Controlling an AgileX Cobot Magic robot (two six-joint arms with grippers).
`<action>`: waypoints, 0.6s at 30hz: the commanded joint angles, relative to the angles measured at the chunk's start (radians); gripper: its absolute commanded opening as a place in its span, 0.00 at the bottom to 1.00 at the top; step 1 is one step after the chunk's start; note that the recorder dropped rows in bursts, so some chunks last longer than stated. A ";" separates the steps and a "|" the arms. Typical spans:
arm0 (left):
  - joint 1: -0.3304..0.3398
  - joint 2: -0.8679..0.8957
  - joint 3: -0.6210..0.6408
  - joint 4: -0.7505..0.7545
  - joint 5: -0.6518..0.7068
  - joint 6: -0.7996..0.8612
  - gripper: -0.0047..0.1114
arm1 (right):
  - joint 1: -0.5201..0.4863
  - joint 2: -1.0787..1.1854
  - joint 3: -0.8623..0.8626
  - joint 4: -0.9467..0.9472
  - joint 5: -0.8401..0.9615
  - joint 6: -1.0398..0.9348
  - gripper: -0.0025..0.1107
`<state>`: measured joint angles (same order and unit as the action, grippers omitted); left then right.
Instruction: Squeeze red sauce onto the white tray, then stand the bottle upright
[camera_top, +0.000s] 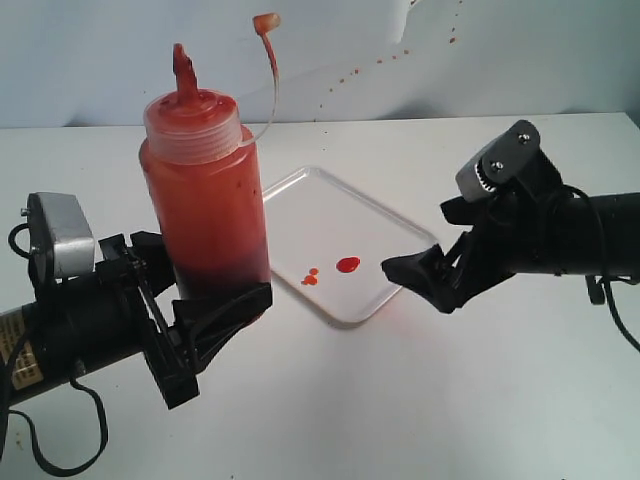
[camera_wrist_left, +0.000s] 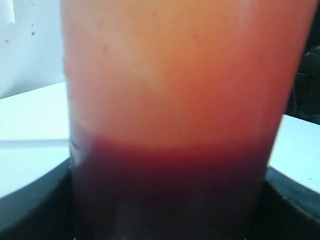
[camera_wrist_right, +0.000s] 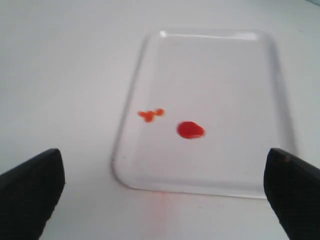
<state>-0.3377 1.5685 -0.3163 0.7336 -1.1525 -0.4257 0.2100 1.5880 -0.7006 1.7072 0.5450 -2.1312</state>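
White table (camera_top: 420, 400): upright bottle (camera_top: 205, 190) in left pincer (camera_top: 208, 280).

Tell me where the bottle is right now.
In the exterior view the bottle is upright on the left, its lower part clamped in the left gripper, just left of the white tray.

White tray (camera_top: 340, 215): the space above it is open, and its surface is bare but for red sauce blobs (camera_top: 347, 264) toward the near edge.

Left of tray: bottle (camera_top: 205, 200) upright, clasped at its base by left gripper (camera_top: 215, 300), blocks that side. Tethered cap (camera_top: 266, 22) arcs high above.

Right edge of tray: right gripper (camera_top: 425, 275), jaws spread wide, blocks that side.

Table (camera_top: 450, 400) in front of tray: free passage.
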 joint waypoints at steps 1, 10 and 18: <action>0.000 -0.008 -0.003 -0.021 -0.047 -0.014 0.04 | 0.000 -0.001 -0.035 0.037 0.052 -0.011 0.91; 0.000 -0.008 -0.003 -0.089 0.039 -0.014 0.04 | 0.002 -0.001 -0.058 0.032 0.500 -0.011 0.91; 0.000 -0.008 -0.003 -0.096 0.054 -0.006 0.04 | 0.267 -0.001 -0.081 -0.199 0.149 -0.011 0.76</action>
<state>-0.3377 1.5685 -0.3163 0.6655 -1.0542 -0.4299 0.3784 1.5880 -0.7661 1.6038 0.8333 -2.1312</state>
